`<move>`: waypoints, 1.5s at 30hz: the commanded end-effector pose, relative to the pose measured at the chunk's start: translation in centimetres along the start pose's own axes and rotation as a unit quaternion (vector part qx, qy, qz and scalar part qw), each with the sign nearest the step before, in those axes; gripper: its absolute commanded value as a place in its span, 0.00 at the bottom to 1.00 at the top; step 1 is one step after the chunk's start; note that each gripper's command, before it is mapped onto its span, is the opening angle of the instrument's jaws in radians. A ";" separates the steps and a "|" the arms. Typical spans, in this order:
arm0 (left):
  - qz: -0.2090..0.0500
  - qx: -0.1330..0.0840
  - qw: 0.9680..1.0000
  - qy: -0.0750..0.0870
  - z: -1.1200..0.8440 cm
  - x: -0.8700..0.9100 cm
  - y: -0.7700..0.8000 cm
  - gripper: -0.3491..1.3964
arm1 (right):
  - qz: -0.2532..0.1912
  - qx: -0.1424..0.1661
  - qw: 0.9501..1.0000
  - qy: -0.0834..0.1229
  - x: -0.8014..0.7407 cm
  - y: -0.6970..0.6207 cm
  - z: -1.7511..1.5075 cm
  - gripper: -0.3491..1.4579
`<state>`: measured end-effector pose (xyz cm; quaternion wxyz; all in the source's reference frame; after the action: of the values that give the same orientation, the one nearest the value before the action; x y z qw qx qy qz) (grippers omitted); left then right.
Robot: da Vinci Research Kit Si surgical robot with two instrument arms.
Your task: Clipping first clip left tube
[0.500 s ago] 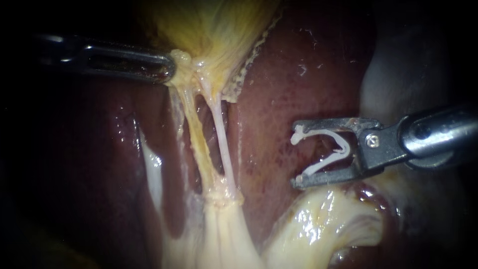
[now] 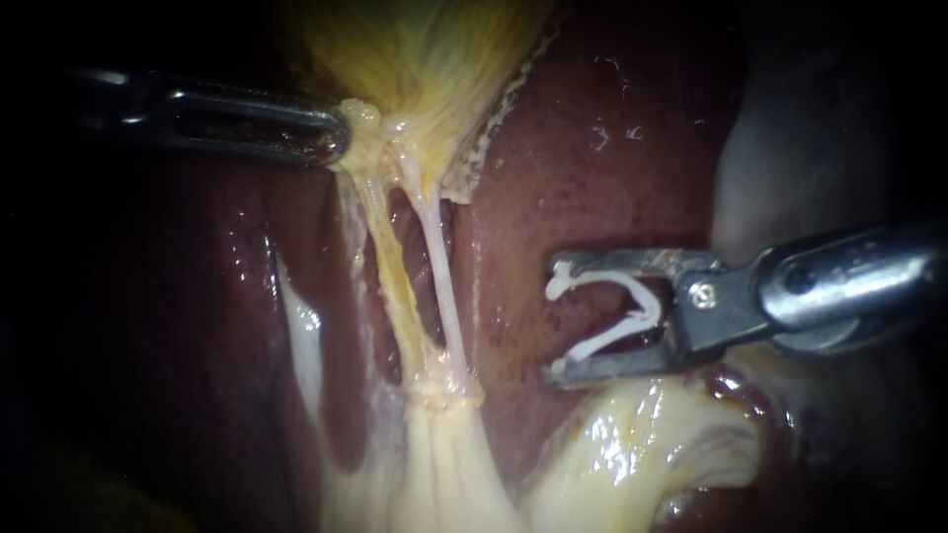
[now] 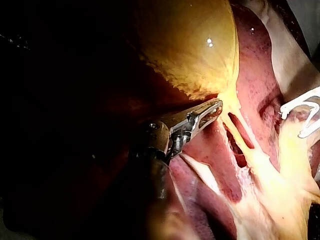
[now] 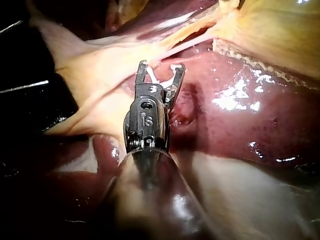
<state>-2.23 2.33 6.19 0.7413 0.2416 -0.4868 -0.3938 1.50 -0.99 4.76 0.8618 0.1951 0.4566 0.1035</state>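
Dark red, glossy liver (image 2: 612,168) filled the background of the endoscope view. The right instrument (image 2: 555,318), a slender metal shaft ending in two grey jaws, came in from 3 o'clock. Its jaws stood wide apart and cradled one white, V-shaped plastic clip (image 2: 637,308), one clip leg against each jaw, the clip's mouth facing 9 o'clock. Since half a second earlier, this instrument had travelled toward 9 o'clock across the liver and a little lower, narrowing the gap to the tubes. The clip was still short of them and touched neither.

Two tubes ran side by side just past the clip's mouth, from 12 o'clock down toward 6 o'clock. The left tube (image 2: 390,266), a yellowish stretched strand, lay on the far side. The right tube (image 2: 441,286), a thinner pale white strand, lay nearer the clip. Neither tube had shifted.

At their upper end the left instrument (image 2: 336,136), a dark shaft entering from 9 o'clock, kept its jaws clenched on the neck of the yellow, fibrous gallbladder (image 2: 434,59) in the same spot. Pale, shiny fatty tissue (image 2: 632,444) lay at 5 o'clock beneath the right jaws.

Counted: two instruments, one clip, two tubes.
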 end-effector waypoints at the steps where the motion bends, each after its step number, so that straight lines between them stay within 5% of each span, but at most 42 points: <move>1: 0.000 0.001 1.000 0.000 0.00 0.00 0.00 0.00 | 0.012 0.004 1.000 0.001 0.01 0.01 0.04 0.45; 11: 0.000 0.002 1.000 0.001 0.02 0.01 -0.01 0.00 | 0.076 0.025 0.997 0.005 0.04 -0.01 0.38 0.44; 27: 0.001 0.002 1.000 0.001 0.04 0.02 -0.02 0.00 | 0.105 0.049 0.993 0.016 0.00 0.00 0.79 0.44; 45: 0.001 0.005 1.000 0.002 0.06 0.04 -0.03 0.00 | 0.120 0.058 0.991 0.013 -0.28 0.22 1.04 0.44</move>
<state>-2.29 2.29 6.22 0.7416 0.2449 -0.4876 -0.3902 2.20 -1.14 5.61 0.8237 0.2982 0.4464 0.1824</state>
